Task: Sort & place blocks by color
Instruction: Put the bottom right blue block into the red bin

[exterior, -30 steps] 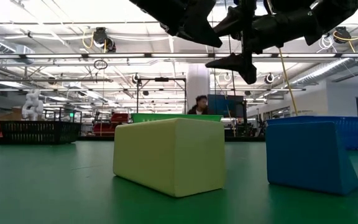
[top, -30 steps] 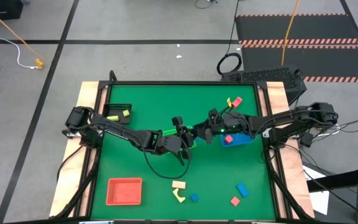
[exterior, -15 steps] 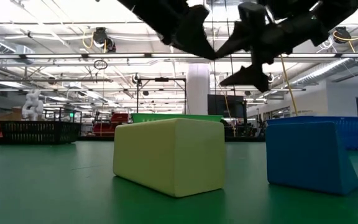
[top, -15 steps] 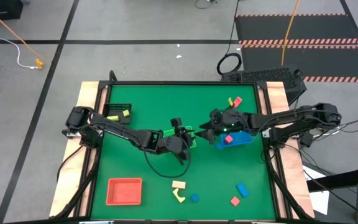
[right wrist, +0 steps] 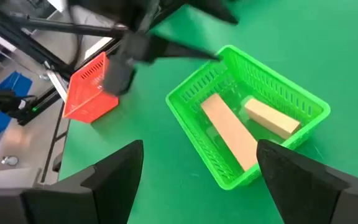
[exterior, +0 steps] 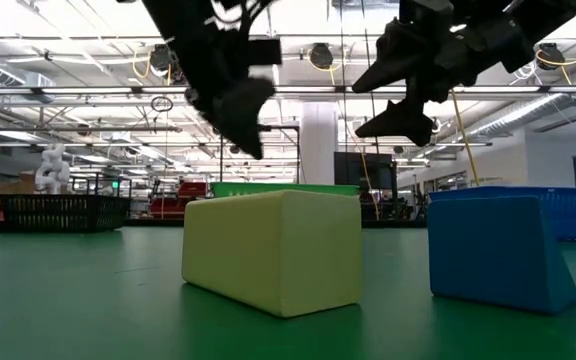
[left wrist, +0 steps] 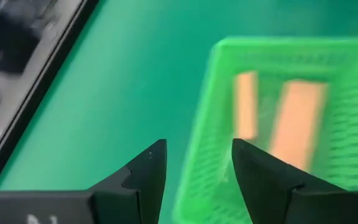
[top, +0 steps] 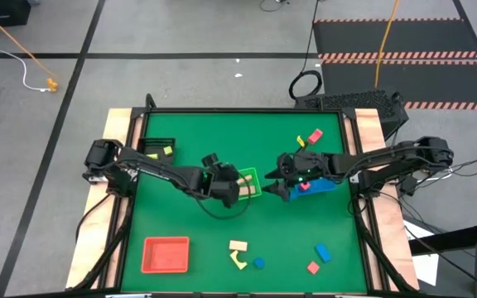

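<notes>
Two cream blocks lie in the green tray, probably just released; my left gripper and right gripper hang open, empty, at its nine and three o'clock.

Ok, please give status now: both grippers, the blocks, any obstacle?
Left gripper open, empty, beside green basket. Right gripper open, empty, above it. Two cream blocks inside basket. Nothing blocking.

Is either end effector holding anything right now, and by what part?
Neither. The left end effector and right end effector are both open and empty near the green mesh basket.
</notes>
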